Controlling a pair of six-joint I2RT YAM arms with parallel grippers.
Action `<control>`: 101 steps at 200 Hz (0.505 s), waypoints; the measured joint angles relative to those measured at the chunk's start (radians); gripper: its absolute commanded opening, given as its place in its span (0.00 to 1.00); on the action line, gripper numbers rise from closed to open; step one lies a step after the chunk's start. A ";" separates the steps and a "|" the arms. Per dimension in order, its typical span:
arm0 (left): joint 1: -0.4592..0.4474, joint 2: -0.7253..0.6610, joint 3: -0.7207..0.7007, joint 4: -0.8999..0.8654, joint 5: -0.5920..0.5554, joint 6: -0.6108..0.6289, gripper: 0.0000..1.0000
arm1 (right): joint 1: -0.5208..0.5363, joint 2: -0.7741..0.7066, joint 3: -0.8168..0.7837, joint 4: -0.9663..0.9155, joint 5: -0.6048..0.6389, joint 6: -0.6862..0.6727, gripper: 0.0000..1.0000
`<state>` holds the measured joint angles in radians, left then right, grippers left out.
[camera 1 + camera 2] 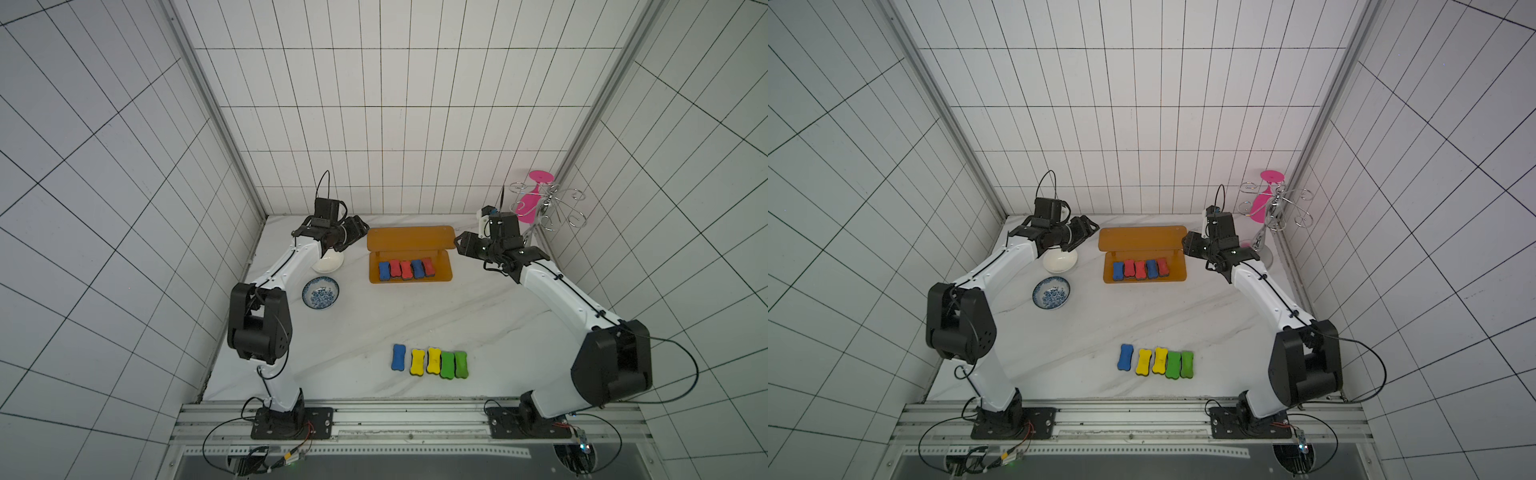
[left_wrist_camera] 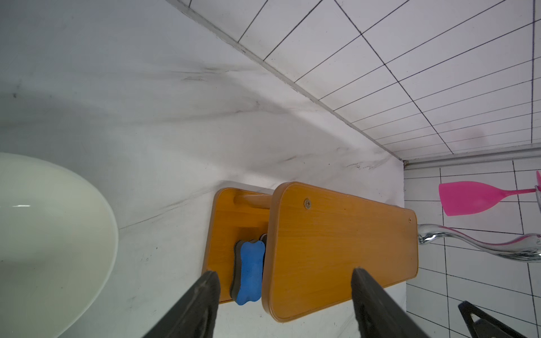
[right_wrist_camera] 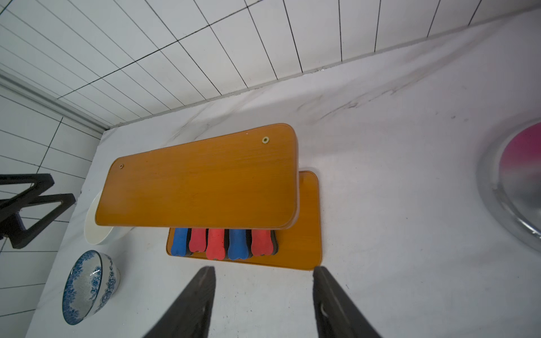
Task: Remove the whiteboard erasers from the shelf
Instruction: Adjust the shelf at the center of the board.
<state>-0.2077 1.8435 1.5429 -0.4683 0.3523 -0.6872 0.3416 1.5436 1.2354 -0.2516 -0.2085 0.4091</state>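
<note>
Whiteboard erasers (image 1: 406,270): five stand side by side on the lower board of the shelf (image 1: 409,239). Their order is blue, red, red, blue, red, going from the left gripper (image 2: 284,272) toward the right gripper (image 3: 263,269).

Shelf lies between the two grippers, one at each short end, each just beside the upper board. The right wrist view shows a gap between the left fingers and the board's end.

Left gripper: jaws well apart, nothing between them. The nearest blue eraser (image 2: 248,272) sits just ahead of its fingertips, partly under the upper board's edge.

Right gripper: jaws parted, empty. The shelf's eraser row lies ahead of it, on the lower board.

Second row of five erasers (image 1: 433,360) (blue, yellow, yellow, green, green) lies on the marble table (image 1: 374,324), well behind both grippers, toward the arm bases.

White bowl (image 1: 330,262) is beside and below the left gripper, with the blue-patterned bowl (image 1: 320,293) just beside it, toward the arm bases. Wire rack (image 1: 548,208), with a pink stemmed glass (image 1: 527,205) hung upside down, stands behind the right gripper.
</note>
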 measured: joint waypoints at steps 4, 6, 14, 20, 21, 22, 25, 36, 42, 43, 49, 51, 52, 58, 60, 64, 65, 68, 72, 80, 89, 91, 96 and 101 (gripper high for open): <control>0.000 0.013 0.009 0.002 0.008 0.000 0.75 | -0.010 0.015 0.002 0.005 -0.016 0.004 0.63; 0.000 0.019 0.013 0.002 0.014 0.001 0.75 | -0.013 0.020 0.003 0.006 -0.021 0.003 0.63; 0.000 0.040 0.029 0.002 0.033 0.002 0.75 | -0.027 0.045 0.008 0.015 -0.046 0.003 0.64; -0.001 0.055 0.039 0.005 0.049 0.004 0.75 | -0.034 0.066 0.016 0.018 -0.064 0.002 0.65; -0.001 0.058 0.042 0.005 0.052 0.004 0.75 | -0.034 0.069 0.018 0.018 -0.066 0.002 0.65; -0.001 0.059 0.043 0.005 0.054 0.004 0.74 | -0.034 0.071 0.019 0.018 -0.068 0.002 0.65; -0.001 0.067 0.046 0.008 0.062 0.005 0.74 | -0.035 0.081 0.023 0.021 -0.074 0.003 0.65; -0.001 0.085 0.055 0.013 0.088 0.007 0.74 | -0.035 0.113 0.045 0.030 -0.096 0.002 0.65; -0.001 0.093 0.056 0.018 0.098 0.007 0.73 | -0.035 0.127 0.056 0.034 -0.105 0.002 0.65; -0.001 0.094 0.056 0.018 0.100 0.007 0.72 | -0.035 0.131 0.058 0.035 -0.107 0.002 0.65; -0.001 0.100 0.056 0.021 0.111 0.007 0.72 | -0.035 0.144 0.070 0.039 -0.115 0.002 0.65; -0.001 0.101 0.056 0.023 0.113 0.006 0.71 | -0.035 0.148 0.073 0.041 -0.117 0.002 0.65; -0.001 0.101 0.056 0.023 0.115 0.007 0.71 | -0.035 0.151 0.076 0.042 -0.120 0.002 0.65; -0.001 0.105 0.056 0.027 0.122 0.007 0.70 | -0.035 0.166 0.089 0.047 -0.126 0.001 0.65; -0.001 0.106 0.056 0.027 0.125 0.007 0.70 | -0.035 0.170 0.093 0.048 -0.127 0.001 0.65; -0.001 0.108 0.056 0.029 0.128 0.006 0.70 | -0.034 0.179 0.101 0.051 -0.130 0.000 0.65; -0.001 0.108 0.056 0.030 0.130 0.007 0.70 | -0.034 0.181 0.103 0.052 -0.130 0.000 0.65; -0.001 0.109 0.056 0.031 0.133 0.007 0.70 | -0.034 0.187 0.108 0.053 -0.130 -0.001 0.65; -0.001 0.110 0.056 0.033 0.137 0.007 0.69 | -0.034 0.197 0.116 0.055 -0.132 -0.002 0.65; -0.001 0.111 0.056 0.038 0.143 0.007 0.68 | -0.035 0.211 0.129 0.058 -0.132 -0.005 0.64; -0.001 0.113 0.056 0.043 0.148 0.006 0.65 | -0.035 0.227 0.142 0.058 -0.131 -0.007 0.63; -0.001 0.113 0.056 0.045 0.150 0.006 0.65 | -0.035 0.232 0.146 0.058 -0.131 -0.010 0.63; -0.001 0.115 0.056 0.047 0.153 0.007 0.63 | -0.035 0.239 0.153 0.058 -0.130 -0.010 0.61; -0.001 0.117 0.056 0.048 0.155 0.008 0.61 | -0.035 0.249 0.164 0.056 -0.129 -0.013 0.60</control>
<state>-0.2085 1.9610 1.5993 -0.4202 0.5076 -0.6792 0.3069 1.7924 1.3994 -0.1959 -0.3374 0.3962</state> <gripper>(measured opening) 0.650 0.625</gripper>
